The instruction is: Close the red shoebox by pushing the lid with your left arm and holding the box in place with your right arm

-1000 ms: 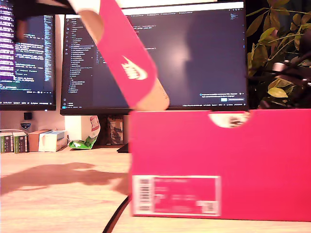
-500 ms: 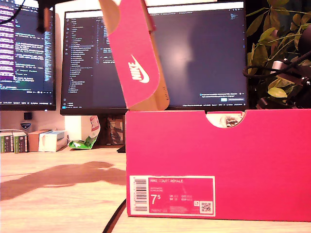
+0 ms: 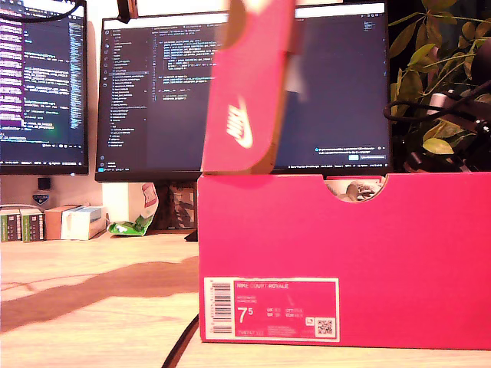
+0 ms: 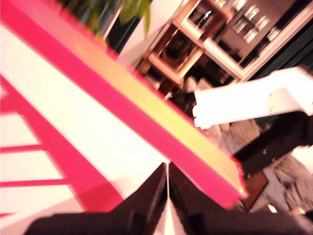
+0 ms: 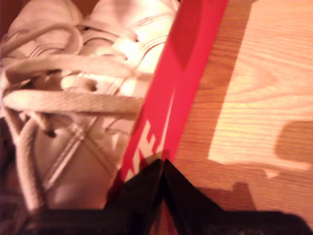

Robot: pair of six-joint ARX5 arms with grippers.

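Observation:
The red shoebox (image 3: 345, 253) stands on the wooden table (image 3: 100, 284), its labelled end facing the exterior view. Its lid (image 3: 249, 92) stands almost upright over the box edge nearer the exterior view's left, blurred by motion. My first gripper (image 4: 167, 178) is shut, its black fingertips against the lid's white inner face (image 4: 73, 122). My second gripper (image 5: 163, 166) is shut and rests on the box's red side wall (image 5: 190, 58), with white laced shoes (image 5: 73, 98) inside the box beside it. Neither gripper's fingers show in the exterior view.
Two lit monitors (image 3: 322, 77) (image 3: 42, 77) stand behind the box. A leafy plant (image 3: 437, 69) with dark arm parts and cables is at the exterior view's right. Small boxes (image 3: 54, 222) sit at the exterior view's left, and a black cable (image 3: 184, 345) runs along the table.
The lid has swung from leaning toward the exterior view's left to nearly upright. The dark arm has left the exterior view's top left corner. The box has held still for the last half second.

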